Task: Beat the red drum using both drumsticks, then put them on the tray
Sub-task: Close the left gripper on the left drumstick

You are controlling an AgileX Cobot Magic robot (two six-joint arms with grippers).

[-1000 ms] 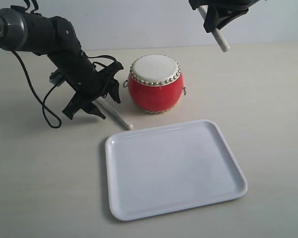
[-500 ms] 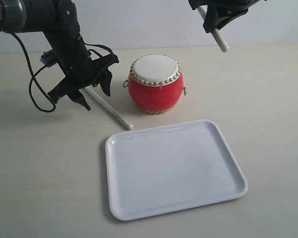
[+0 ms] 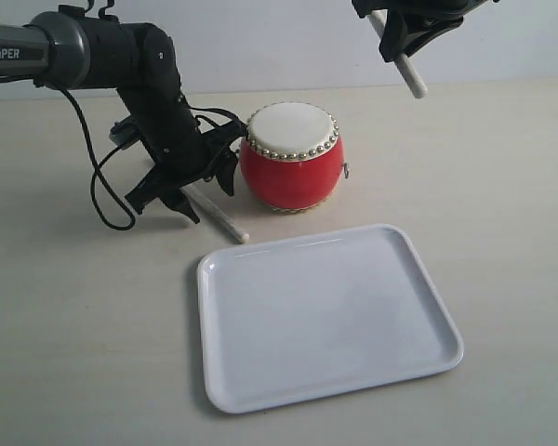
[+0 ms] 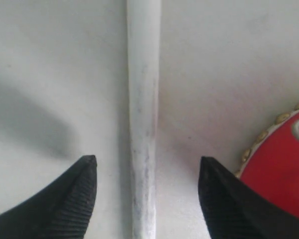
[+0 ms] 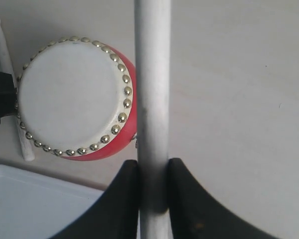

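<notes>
Hovering at left-centre of the exterior view, the left end effector [image 3: 210, 203] has its jaws spread wide and isn't holding anything. It sits astride the loose drumstick [image 3: 225, 225], which lies flat on the surface [image 3: 502, 186]. The stick runs diagonally toward the lower right, and its tip stops just short of the tray's upper-left corner. In the left wrist view the shaft runs right down the middle between the two fingers. My guess is that's on purpose, so closing would pinch it square across the wood.

It's a tight spot though. The red drum [image 3: 291, 158] stands upright just to the right, in the middle of the frame, and its red side is right beside one finger. I can't tell if they touch.

Below the drum, the white tray [image 3: 207, 271] fills the lower centre with nothing in it. So it looks to me like no stick has been put away, and a two-stick beat needs this pickup first.

Up in the top right corner, the right end effector [image 5: 153, 169] is clamped on the held drumstick [image 3: 411, 76]. It's well above the surface, with the tip angled down and to the right. It's probably parked high to stay out of the way, and the drumhead is in plain sight in its wrist view.
</notes>
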